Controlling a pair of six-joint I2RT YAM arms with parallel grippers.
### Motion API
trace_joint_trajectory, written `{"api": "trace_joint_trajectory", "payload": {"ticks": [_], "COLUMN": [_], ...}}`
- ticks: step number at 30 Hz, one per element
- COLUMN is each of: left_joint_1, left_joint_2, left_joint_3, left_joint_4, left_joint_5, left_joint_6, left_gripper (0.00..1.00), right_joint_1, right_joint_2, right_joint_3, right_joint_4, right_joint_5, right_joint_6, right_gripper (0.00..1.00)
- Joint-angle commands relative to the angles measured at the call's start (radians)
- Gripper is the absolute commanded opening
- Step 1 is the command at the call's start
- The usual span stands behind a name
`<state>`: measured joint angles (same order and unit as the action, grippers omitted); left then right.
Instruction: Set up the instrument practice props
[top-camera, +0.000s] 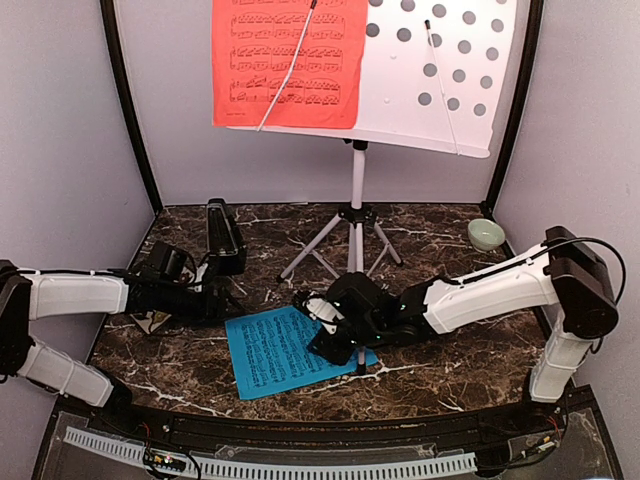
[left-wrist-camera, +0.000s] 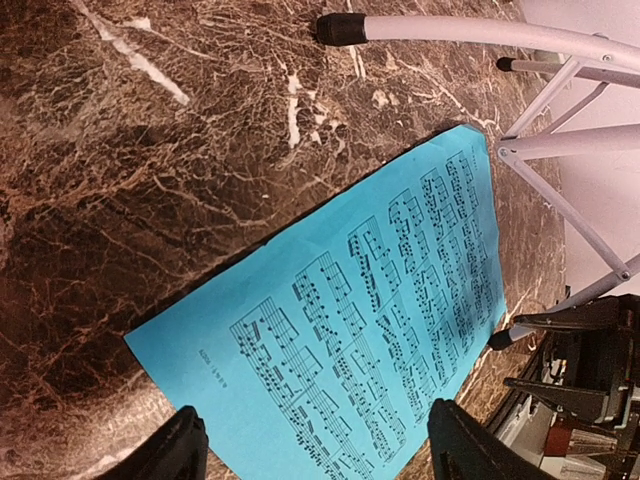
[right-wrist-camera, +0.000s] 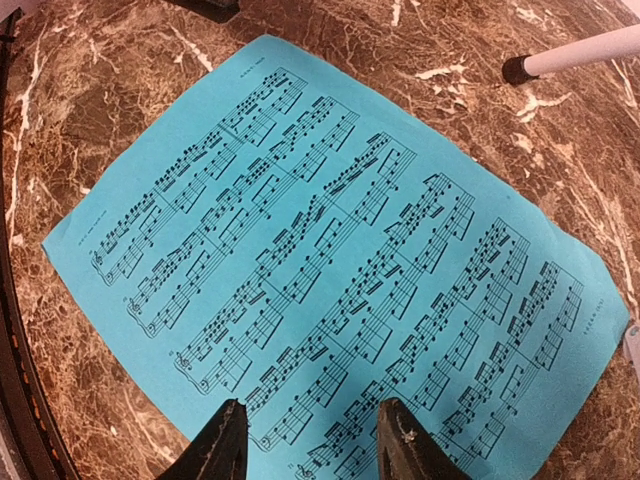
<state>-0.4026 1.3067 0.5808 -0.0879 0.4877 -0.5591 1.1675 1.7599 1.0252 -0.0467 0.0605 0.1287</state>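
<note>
The white perforated music stand (top-camera: 430, 90) rises on tripod legs (top-camera: 357, 235) at the back of the table, with the red sheet (top-camera: 290, 62) resting on the left of its desk. Flat on the marble in front of it lies the blue sheet (top-camera: 290, 352) (left-wrist-camera: 380, 300) (right-wrist-camera: 330, 230). My right gripper (top-camera: 325, 335) (right-wrist-camera: 312, 445) hovers open over the blue sheet's right part, with nothing between its fingers. At the sheet's left edge my left gripper (top-camera: 222, 296) (left-wrist-camera: 320, 455) points toward it, wide open and empty. A black tapered metronome (top-camera: 223, 237) stands behind the left gripper.
A small pale green bowl (top-camera: 486, 235) sits at the back right. A pale tile (top-camera: 150, 322) peeks out from under the left arm. One stand leg's foot (right-wrist-camera: 518, 68) rests just beyond the blue sheet. Grey walls close in on three sides.
</note>
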Motion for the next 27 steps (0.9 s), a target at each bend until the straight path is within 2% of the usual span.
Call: {"api": "trace_joint_trajectory", "payload": {"ticks": [1, 8, 17, 23, 27], "left_joint_1": [0.010, 0.017, 0.030, 0.030, 0.030], "left_joint_2": [-0.027, -0.074, -0.054, -0.129, -0.186], "left_joint_3": [-0.039, -0.156, -0.195, -0.259, -0.305], "left_joint_4": [0.034, 0.126, 0.146, 0.162, 0.156], "left_joint_5": [0.023, 0.015, 0.026, -0.003, -0.046], "left_joint_6": [-0.044, -0.130, -0.157, -0.221, -0.258], "left_gripper": [0.78, 0.78, 0.77, 0.75, 0.73], "right_joint_1": [0.009, 0.007, 0.007, 0.007, 0.007], "right_joint_2": [0.033, 0.083, 0.139, 0.177, 0.250], "right_joint_3": [0.033, 0.071, 0.103, 0.119, 0.213], "right_joint_4": [-0.024, -0.044, -0.078, -0.069, -0.080], "right_joint_5": [0.025, 0.039, 0.034, 0.037, 0.063], "right_joint_6": [-0.037, -0.051, -0.073, -0.072, -0.060], "right_gripper": [0.45, 0.45, 0.44, 0.44, 0.43]}}
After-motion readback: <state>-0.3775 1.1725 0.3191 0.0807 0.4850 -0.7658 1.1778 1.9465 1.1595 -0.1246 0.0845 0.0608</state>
